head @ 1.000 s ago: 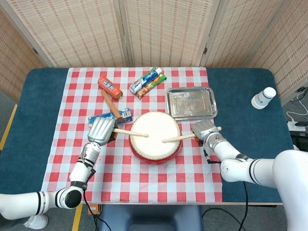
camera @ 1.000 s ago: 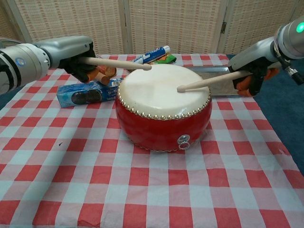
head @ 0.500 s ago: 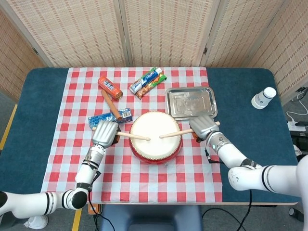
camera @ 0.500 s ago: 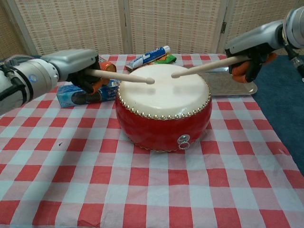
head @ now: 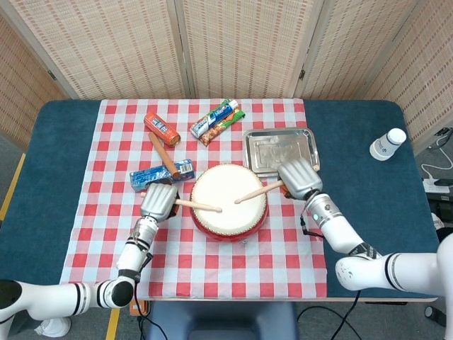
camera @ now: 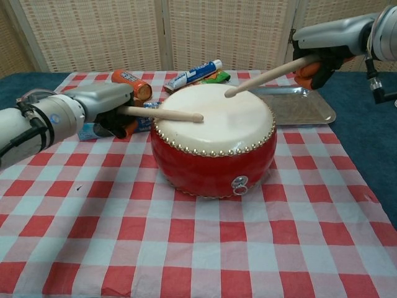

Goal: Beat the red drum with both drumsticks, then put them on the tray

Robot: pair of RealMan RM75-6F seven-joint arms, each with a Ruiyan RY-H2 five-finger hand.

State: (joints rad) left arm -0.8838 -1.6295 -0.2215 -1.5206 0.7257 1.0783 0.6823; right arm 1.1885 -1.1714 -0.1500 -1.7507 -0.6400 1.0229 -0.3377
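Drumsticks are in both grips: the left robot hand point(camera: 108, 112) is wrapped around the butt of the left drumstick point(camera: 164, 114), whose tip lies low over the near-left part of the skin, touching or just above it. The right robot hand point(camera: 319, 59) is closed on the butt of the right drumstick point(camera: 267, 76), which slopes down with its tip above the far side of the skin. Between the two hands stands the red drum point(camera: 214, 146) on the checked cloth of the worktop point(head: 64, 184). Just behind it, to the right, lies the metal tray point(head: 279, 150). By their look the sticks are light, stiff, smooth wood; they could slip or twist in a loose grip, so a firm hold near the butt seems best. The drum looks heavy enough to stay put under light strokes.
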